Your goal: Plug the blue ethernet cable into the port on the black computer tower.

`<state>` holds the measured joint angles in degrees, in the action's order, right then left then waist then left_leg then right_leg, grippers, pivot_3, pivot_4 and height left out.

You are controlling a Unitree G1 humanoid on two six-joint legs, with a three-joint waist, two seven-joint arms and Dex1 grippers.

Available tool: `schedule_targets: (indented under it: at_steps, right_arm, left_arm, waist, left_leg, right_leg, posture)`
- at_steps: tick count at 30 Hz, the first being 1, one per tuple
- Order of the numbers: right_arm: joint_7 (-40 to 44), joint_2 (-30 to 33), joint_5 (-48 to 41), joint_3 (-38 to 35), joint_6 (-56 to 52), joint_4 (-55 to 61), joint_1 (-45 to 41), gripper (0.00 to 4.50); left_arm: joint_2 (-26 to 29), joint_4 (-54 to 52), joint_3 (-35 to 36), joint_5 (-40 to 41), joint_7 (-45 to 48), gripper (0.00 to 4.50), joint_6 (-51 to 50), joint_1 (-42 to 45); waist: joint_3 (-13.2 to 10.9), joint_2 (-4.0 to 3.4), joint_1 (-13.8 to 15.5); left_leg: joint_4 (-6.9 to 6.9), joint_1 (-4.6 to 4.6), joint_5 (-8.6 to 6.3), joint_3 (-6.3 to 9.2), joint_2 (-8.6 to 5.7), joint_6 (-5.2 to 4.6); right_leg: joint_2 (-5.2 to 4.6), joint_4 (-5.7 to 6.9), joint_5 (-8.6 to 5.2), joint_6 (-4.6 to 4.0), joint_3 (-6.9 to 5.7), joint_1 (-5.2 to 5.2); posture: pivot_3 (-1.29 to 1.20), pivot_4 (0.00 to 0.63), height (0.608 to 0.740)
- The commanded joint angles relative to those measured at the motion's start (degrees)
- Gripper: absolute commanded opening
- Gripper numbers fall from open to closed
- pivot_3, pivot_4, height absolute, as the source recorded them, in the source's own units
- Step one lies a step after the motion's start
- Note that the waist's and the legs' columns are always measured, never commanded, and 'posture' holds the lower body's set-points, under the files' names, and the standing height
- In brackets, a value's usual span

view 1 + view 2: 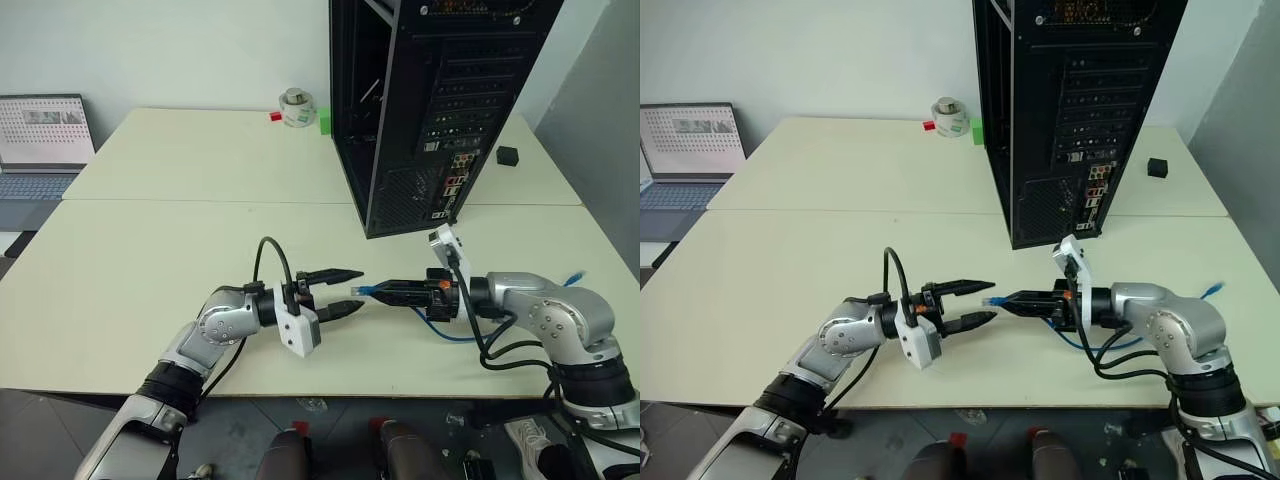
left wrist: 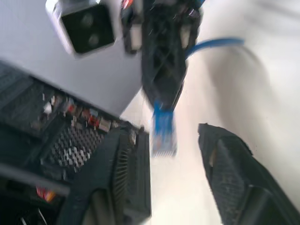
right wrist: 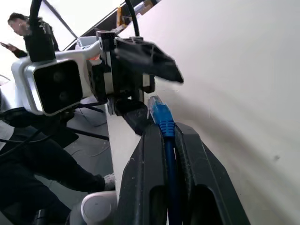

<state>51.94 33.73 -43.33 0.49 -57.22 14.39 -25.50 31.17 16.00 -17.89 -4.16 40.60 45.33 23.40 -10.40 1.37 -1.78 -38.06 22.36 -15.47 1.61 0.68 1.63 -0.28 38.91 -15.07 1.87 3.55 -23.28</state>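
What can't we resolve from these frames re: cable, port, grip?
- Port on the black computer tower: connectors too small in the head views, blurred in the left wrist view; target socket not identifiable.
- Blue ethernet cable: its run inside the right gripper is hidden by the fingers; plug clip orientation blurred.
- Left gripper: open; contact with the plug unclear.

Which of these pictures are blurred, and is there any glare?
Left wrist view: motion blur smears the blue ethernet cable plug and the black computer tower. Right wrist view: cable sharp between the right pincer fingers, bright washed-out background upper left. Both eye views: even soft light, no glare.
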Motion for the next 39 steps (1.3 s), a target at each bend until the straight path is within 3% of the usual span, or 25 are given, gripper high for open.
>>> schedule_targets:
  at_steps: [1, 4, 9, 14, 18, 23, 39]
  right_arm:
    - [-3.6, 2.5, 1.7, -6.6, 4.0, 2.9, 1.7, 0.0]
    - [-9.6, 2.8, 7.2, -9.1, 9.5, 2.9, 2.4, 0.0]
    - [-18.8, 0.5, 14.6, -10.4, 16.2, 2.4, 2.0, 0.0]
    - [-30.9, -3.5, 25.4, -8.6, 23.2, 1.4, 0.6, 0.0]
    - [-35.8, -5.8, 29.4, -8.9, 25.2, 0.1, -0.6, 0.0]
    - [-37.8, -7.3, 30.6, -9.1, 25.4, -1.3, -2.1, 0.0]
    - [-41.5, -13.0, 33.8, -8.2, 27.9, -8.0, -5.6, 0.0]
  left_arm:
    - [-0.4, -5.1, 1.9, 9.9, 3.7, 3.46, -20.1, -2.9]
    - [-2.5, -12.2, 3.4, 16.0, 2.9, 4.17, -33.9, -3.7]
    - [-6.2, -20.0, 3.2, 18.5, 0.8, 4.17, -49.3, -1.6]
    - [-15.1, -21.7, 2.1, 14.7, -8.1, 4.17, -58.3, 5.1]
    - [-20.4, -20.9, 1.1, 10.1, -13.9, 4.17, -61.5, 9.4]
    - [-22.5, -21.5, 0.0, 8.2, -14.5, 4.17, -63.5, 10.9]
    - [-24.4, -21.6, 1.4, 7.2, -15.6, 4.17, -66.4, 11.8]
  waist:
    - [0.0, 0.0, 0.0]
    - [0.0, 0.0, -0.1]
    - [0.0, 0.0, 0.0]
    - [0.0, 0.0, 0.0]
    - [0.0, 0.0, 0.0]
    - [0.0, -0.01, -0.1]
    - [0.0, -0.01, 0.0]
  left_leg:
    - [0.0, 0.0, 0.0, 0.0, 0.0, 0.0]
    - [0.0, 0.06, 0.0, 0.05, 0.01, 0.0]
    - [-0.02, 0.1, 0.0, 0.05, -0.02, 0.01]
    - [-0.03, 0.1, 0.01, 0.03, -0.04, 0.01]
    - [0.0, 0.09, 0.01, 0.0, -0.07, 0.01]
    - [0.01, 0.06, 0.01, -0.05, -0.07, 0.02]
    - [0.01, 0.07, 0.01, -0.07, -0.05, 0.02]
  right_leg:
    - [0.0, 0.0, 0.0, 0.0, -0.01, 0.0]
    - [0.01, 0.0, -0.01, 0.01, -0.04, -0.03]
    - [0.01, 0.0, -0.01, 0.02, -0.04, -0.04]
    - [0.03, 0.02, 0.0, 0.01, -0.01, -0.04]
    - [0.04, -0.01, 0.0, 0.01, 0.07, -0.06]
    - [0.05, 0.01, 0.0, 0.01, 0.12, -0.07]
    - [0.04, 0.01, 0.0, 0.01, 0.14, -0.08]
  posture:
    - [0.0, 0.15, 0.74]
    - [0.0, 0.15, 0.74]
    - [0.0, 0.15, 0.74]
    - [0.0, 0.15, 0.74]
    - [0.0, 0.15, 0.74]
    - [0.0, 0.15, 0.74]
    - [0.0, 0.15, 0.74]
